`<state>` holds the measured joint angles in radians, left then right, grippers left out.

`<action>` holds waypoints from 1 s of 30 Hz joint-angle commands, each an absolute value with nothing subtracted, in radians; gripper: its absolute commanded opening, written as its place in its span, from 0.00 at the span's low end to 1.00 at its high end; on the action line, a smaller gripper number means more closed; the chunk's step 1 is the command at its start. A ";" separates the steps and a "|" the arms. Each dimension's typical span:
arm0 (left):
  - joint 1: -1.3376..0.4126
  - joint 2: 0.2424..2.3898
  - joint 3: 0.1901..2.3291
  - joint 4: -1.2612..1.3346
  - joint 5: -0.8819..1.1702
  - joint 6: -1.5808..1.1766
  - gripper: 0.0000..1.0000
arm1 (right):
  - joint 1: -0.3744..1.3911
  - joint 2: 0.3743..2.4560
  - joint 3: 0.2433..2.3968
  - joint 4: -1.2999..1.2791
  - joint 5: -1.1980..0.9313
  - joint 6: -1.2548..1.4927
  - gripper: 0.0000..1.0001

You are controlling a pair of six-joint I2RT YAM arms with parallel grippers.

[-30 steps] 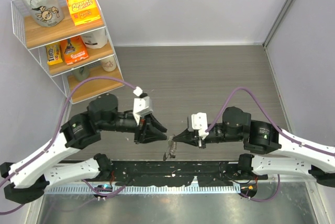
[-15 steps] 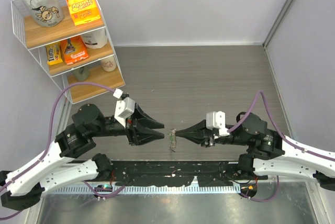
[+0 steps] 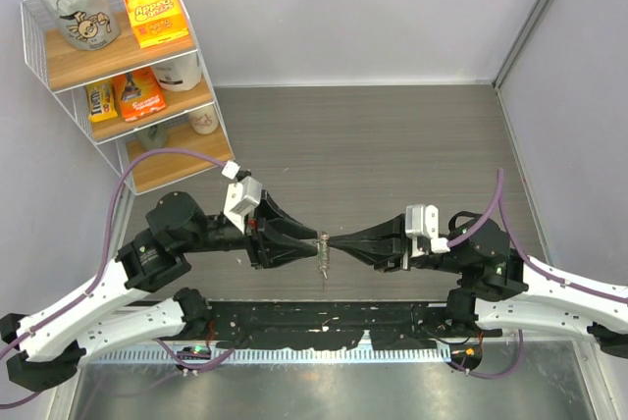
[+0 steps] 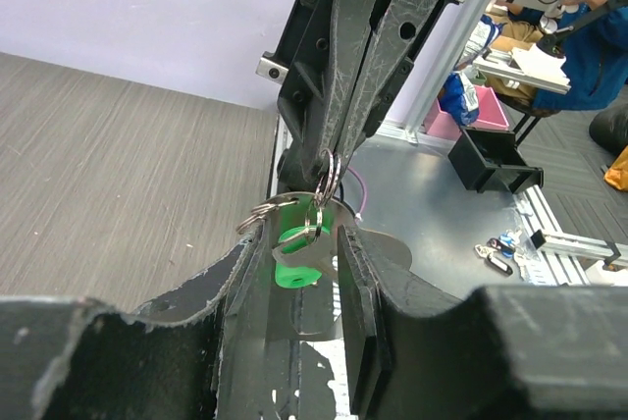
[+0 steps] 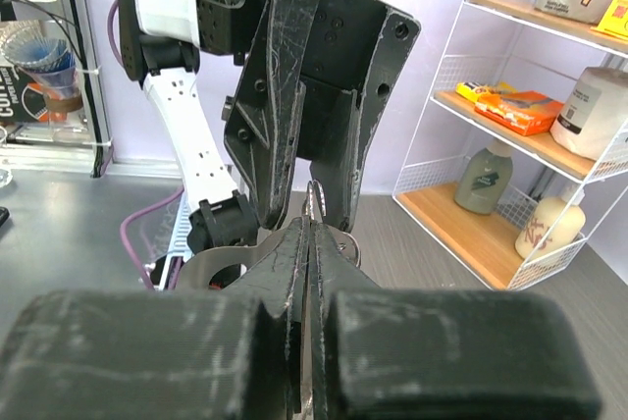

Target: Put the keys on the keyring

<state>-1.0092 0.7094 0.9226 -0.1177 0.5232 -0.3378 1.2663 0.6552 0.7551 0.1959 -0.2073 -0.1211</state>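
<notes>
The keyring (image 3: 322, 252) hangs between the two gripper tips, above the table near its front edge. My right gripper (image 3: 333, 241) is shut on one thin silver ring of it (image 5: 314, 206). In the left wrist view that ring (image 4: 329, 171) sticks out of the right gripper's closed fingertips (image 4: 345, 135). A key with a bright green head (image 4: 292, 261) and a grey metal key hang from the rings below. My left gripper (image 4: 301, 238) is open, its jaws on either side of the green key without pinching it. It shows from the left in the top view (image 3: 311, 240).
A white wire shelf (image 3: 44, 42) with snack boxes and bags stands at the back left, and shows at the right of the right wrist view (image 5: 510, 145). A black rail (image 3: 324, 327) runs along the near table edge.
Both arms have moved up. The right gripper has carried the keyring higher, and the open left gripper has closed the gap until its tips straddle the hanging keys.
</notes>
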 commanded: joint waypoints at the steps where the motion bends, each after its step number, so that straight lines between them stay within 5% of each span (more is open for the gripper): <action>1: -1.009 0.698 0.920 -0.043 0.532 -0.345 0.37 | 1.270 0.661 0.772 0.313 -0.206 -0.103 0.05; 30: -1.009 0.704 0.904 0.025 0.525 -0.360 0.27 | 1.270 0.686 0.770 0.328 -0.215 -0.094 0.06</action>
